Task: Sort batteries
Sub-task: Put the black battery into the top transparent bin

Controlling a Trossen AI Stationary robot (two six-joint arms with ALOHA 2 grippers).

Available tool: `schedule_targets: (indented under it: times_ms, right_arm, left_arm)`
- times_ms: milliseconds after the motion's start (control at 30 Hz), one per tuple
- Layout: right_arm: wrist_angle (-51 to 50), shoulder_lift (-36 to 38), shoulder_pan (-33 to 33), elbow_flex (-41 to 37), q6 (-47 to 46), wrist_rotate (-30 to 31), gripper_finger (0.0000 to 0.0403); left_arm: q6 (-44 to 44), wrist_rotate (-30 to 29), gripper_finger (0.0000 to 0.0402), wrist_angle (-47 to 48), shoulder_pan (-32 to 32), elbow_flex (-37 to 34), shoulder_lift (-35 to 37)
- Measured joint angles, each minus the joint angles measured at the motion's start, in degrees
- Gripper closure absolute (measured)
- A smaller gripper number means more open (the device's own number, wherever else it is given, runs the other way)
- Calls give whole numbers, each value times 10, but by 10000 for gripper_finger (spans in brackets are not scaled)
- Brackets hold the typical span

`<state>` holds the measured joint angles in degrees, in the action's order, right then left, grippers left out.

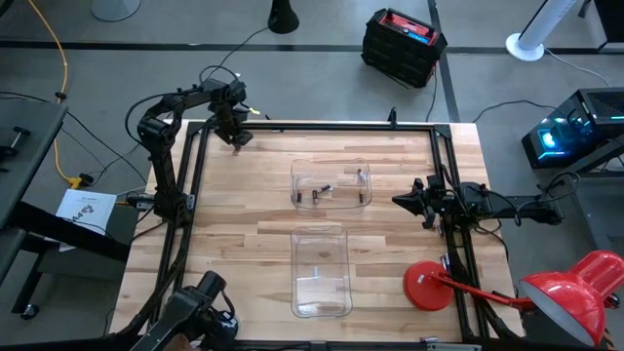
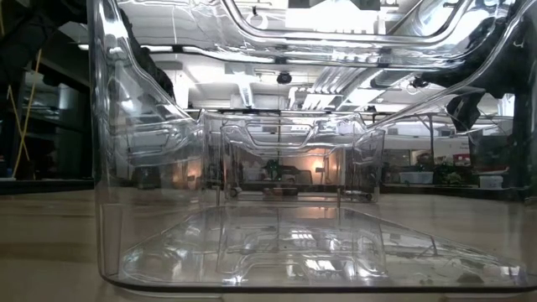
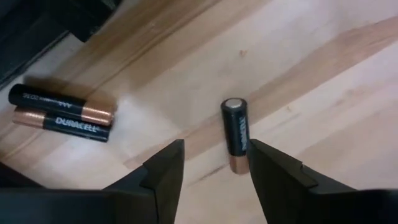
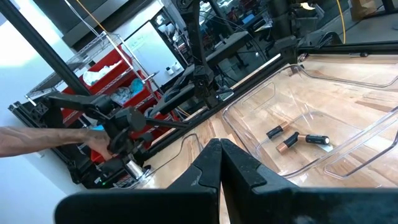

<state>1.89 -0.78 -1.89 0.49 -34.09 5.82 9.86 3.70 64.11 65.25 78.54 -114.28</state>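
Observation:
One black battery with a copper end (image 3: 235, 134) stands upright on the wood near the table's far left corner. My left gripper (image 3: 214, 154) (image 1: 235, 137) points down over it, open, one finger on either side of the battery, which stands nearer one finger. Two more batteries (image 3: 62, 113) lie side by side on the wood close by. Other batteries (image 4: 297, 139) (image 1: 323, 188) lie on the floor of the far clear bin (image 1: 331, 164). My right gripper (image 4: 219, 158) (image 1: 408, 200) waits shut at the table's right edge, pointing level toward the bins.
A second clear bin (image 1: 322, 234) stands near the table's front edge and fills the low view. A red lamp (image 1: 429, 285) sits at the near right corner. Black frame rails (image 1: 322, 128) run along the table's edges. A person's forearm (image 4: 43, 142) shows beyond the table's left side.

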Motion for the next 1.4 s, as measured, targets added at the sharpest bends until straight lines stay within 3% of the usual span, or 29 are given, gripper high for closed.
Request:
schedule_targets:
  times_ms: [267, 400, 633, 867, 1067, 1200, 1400]
  right_arm:
    - [0, 0, 0, 0, 0, 0, 402]
    - [0, 0, 0, 0, 0, 0, 402]
    - [0, 0, 0, 0, 0, 0, 402]
    - [0, 0, 0, 0, 0, 0, 402]
    - [0, 0, 0, 0, 0, 0, 402]
    - [0, 0, 0, 0, 0, 0, 402]
    - [0, 0, 0, 0, 0, 0, 402]
  left_arm:
    - [-24, 17, 236, 70, -4, 80, 3]
    - [-38, -8, 232, 72, -33, 74, 11]
    - [-77, -38, 231, 16, -95, 17, 11]
    - [-143, -50, 231, -90, -103, -42, 70]
    - [-172, -48, 231, -91, -110, -95, 123]
    - [-185, -53, 231, -142, -123, -133, 173]
    - [-201, -80, 231, -153, -157, -170, 172]
